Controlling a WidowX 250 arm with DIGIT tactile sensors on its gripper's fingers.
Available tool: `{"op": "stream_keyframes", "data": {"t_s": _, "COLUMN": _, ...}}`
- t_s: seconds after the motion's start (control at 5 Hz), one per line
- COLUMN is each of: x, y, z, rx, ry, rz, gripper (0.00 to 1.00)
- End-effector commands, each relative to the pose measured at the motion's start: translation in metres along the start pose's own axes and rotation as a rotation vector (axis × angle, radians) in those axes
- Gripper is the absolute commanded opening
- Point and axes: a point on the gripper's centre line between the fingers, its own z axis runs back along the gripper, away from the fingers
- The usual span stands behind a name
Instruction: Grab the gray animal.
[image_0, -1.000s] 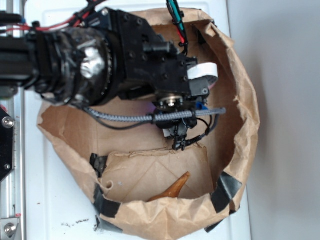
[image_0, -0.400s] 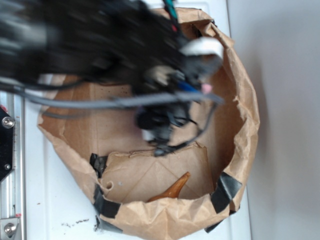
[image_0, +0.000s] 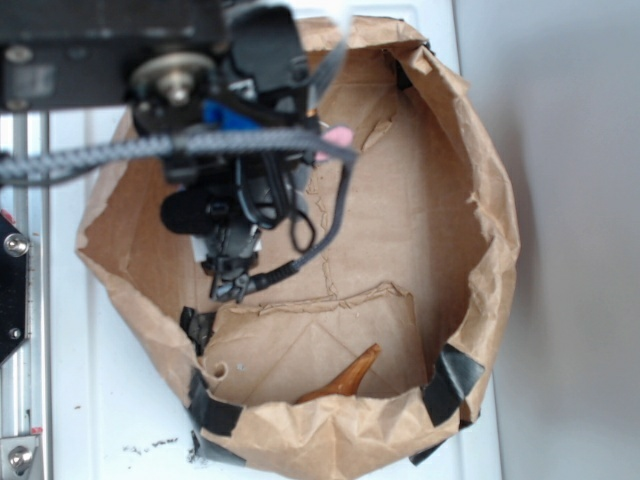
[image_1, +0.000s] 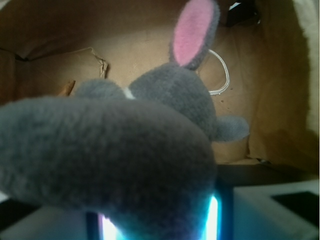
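Note:
The gray animal (image_1: 150, 145), a dark-gray plush bunny with a pink-lined ear (image_1: 192, 30) and a thin whitish loop (image_1: 222, 75), fills the wrist view. It sits between the jaws of my gripper (image_1: 160, 220), which is shut on it, lifted above the brown paper floor. In the exterior view my gripper (image_0: 290, 115) hangs over the upper left of the paper bag. Only the pink ear tip of the gray animal (image_0: 338, 133) shows past the arm; its body is hidden.
A wide brown paper bag (image_0: 490, 240) with rolled, taped walls surrounds the area. An orange-brown pointed object (image_0: 345, 378) lies by its near wall. Cables (image_0: 250, 215) dangle under the arm. White table (image_0: 70, 400) and a metal rail run along the left.
The arm has swung left from the bag's right side, toward the camera, carrying the gray animal with it. The orange-brown object has not moved.

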Motion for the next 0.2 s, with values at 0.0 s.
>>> {"op": "stream_keyframes", "data": {"t_s": 0.0, "x": 0.0104, "y": -0.0225, "z": 0.0368, "rx": -0.009, "ry": -0.102, "rz": 0.053, "gripper": 0.00}}
